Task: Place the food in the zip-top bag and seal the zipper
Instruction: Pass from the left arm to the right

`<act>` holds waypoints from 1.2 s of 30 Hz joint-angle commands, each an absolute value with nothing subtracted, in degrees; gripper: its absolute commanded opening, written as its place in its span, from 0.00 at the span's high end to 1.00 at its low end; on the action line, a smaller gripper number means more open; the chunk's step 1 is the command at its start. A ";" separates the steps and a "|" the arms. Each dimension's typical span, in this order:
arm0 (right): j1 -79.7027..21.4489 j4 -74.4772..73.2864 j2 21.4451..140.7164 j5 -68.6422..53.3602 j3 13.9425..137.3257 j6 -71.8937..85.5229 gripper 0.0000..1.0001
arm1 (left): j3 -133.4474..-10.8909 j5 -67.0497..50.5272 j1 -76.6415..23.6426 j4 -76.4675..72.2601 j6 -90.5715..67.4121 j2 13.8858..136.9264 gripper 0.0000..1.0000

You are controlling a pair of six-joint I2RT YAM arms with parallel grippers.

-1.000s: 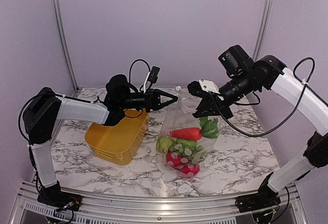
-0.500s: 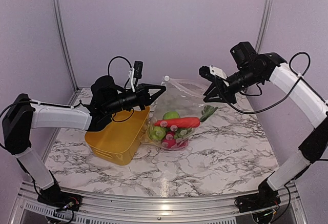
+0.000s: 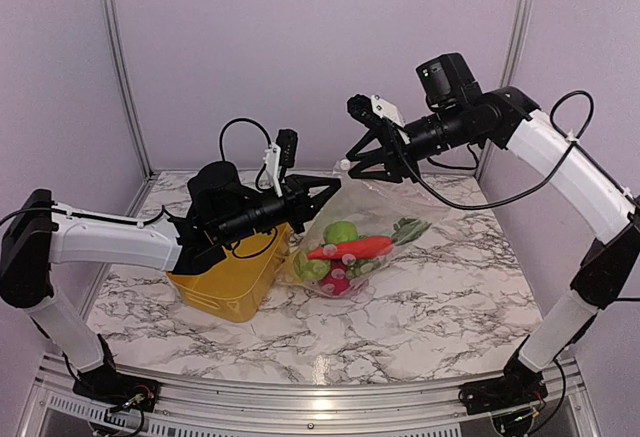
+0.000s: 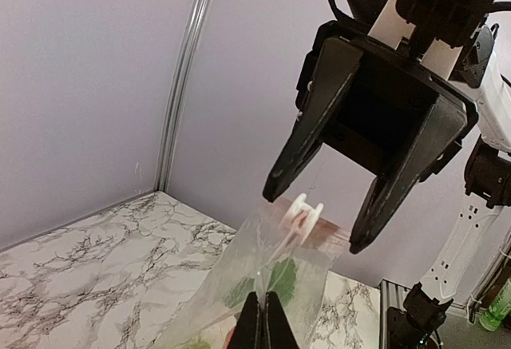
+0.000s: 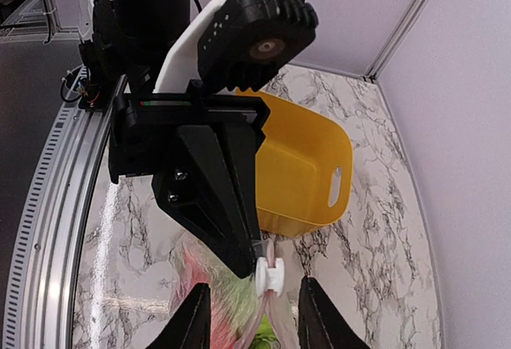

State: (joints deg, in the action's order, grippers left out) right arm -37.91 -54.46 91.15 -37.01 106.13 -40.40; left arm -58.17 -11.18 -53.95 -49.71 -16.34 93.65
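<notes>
The clear zip-top bag (image 3: 345, 222) hangs from its mouth edge with its bottom on the table. It holds the food: an orange carrot (image 3: 350, 249), a green apple (image 3: 340, 230), leafy greens (image 3: 408, 229) and red pieces (image 3: 335, 279). My left gripper (image 3: 336, 190) is shut on the bag's top edge, which also shows in the left wrist view (image 4: 267, 325). My right gripper (image 3: 366, 167) is open, its fingers either side of the white zipper slider (image 5: 270, 275), apart from it. The pink zipper strip (image 4: 339, 235) runs from the slider (image 4: 302, 217).
A yellow plastic bin (image 3: 225, 275) stands on the marble table (image 3: 450, 297) just left of the bag, below my left arm; it also shows in the right wrist view (image 5: 307, 165). Purple walls and metal posts close in the back.
My right gripper has swung left and up to the bag's mouth and now straddles the slider. My left gripper has shifted slightly, still holding the bag.
</notes>
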 commanded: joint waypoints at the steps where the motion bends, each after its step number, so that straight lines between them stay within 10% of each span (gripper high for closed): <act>1: -37.80 -52.33 92.66 -35.92 108.38 -39.34 0.64 | -57.01 -8.92 -54.22 -48.92 -13.79 90.10 1.00; 36: -39.43 -52.85 94.92 -38.39 108.91 -38.63 0.91 | -58.70 -11.69 -54.76 -45.18 -12.22 90.29 1.00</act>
